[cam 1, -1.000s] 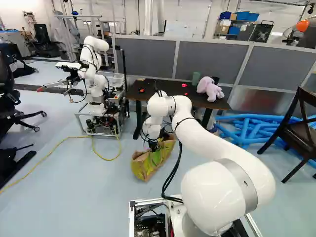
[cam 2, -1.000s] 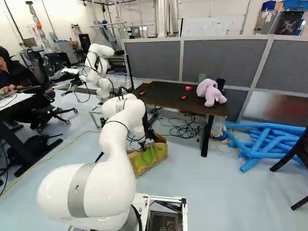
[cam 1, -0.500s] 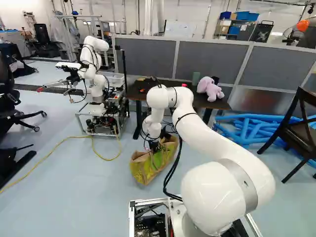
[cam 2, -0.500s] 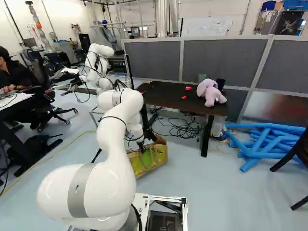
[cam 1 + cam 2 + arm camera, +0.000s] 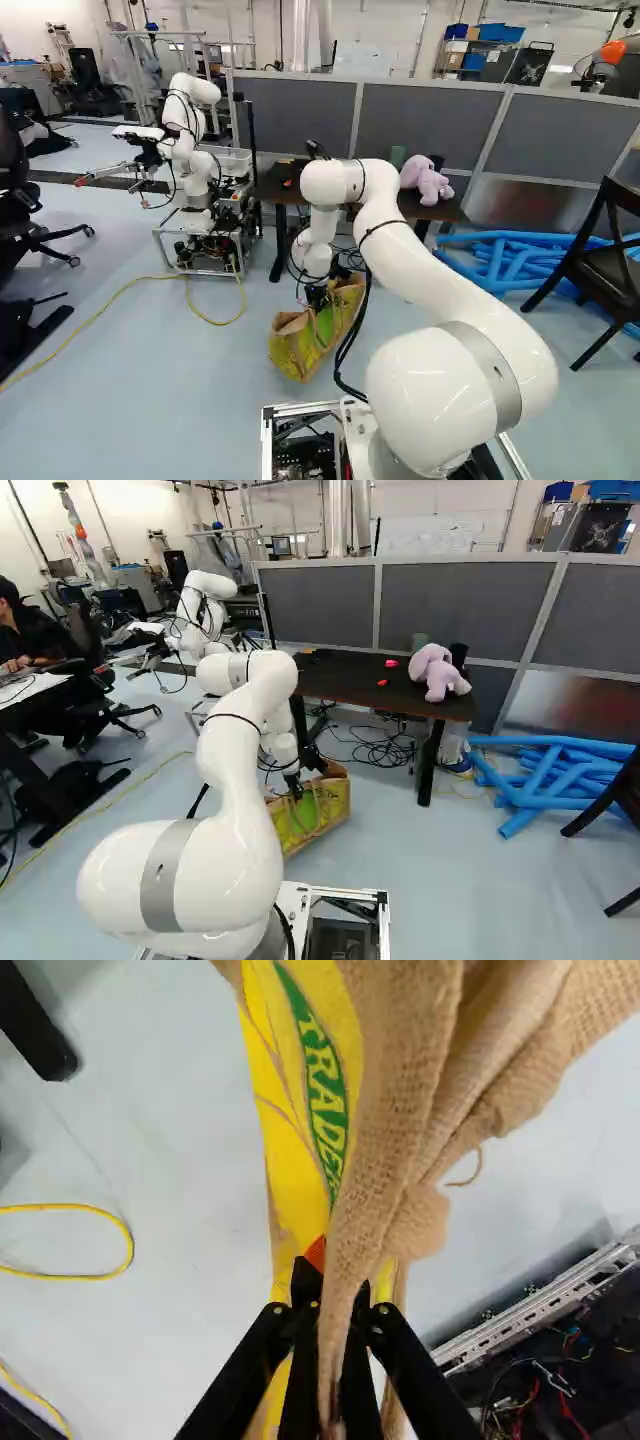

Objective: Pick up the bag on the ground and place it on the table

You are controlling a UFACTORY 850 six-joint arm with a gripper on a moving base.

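Above the floor (image 5: 470, 880) our arm (image 5: 235, 780) reaches forward and bends down, putting the wrist over the bag. The table (image 5: 350, 687) stands beyond, so we judge that the lift must clear its edge before going forward. Our bag (image 5: 328, 812) is low, this side of the table; we cannot tell whether its base touches the floor. The toy (image 5: 438, 672) sits at the table's right end, making the middle the likelier spot. The gripper (image 5: 336, 1298) is clamped on the bag's burlap, perhaps so the rest hangs below.
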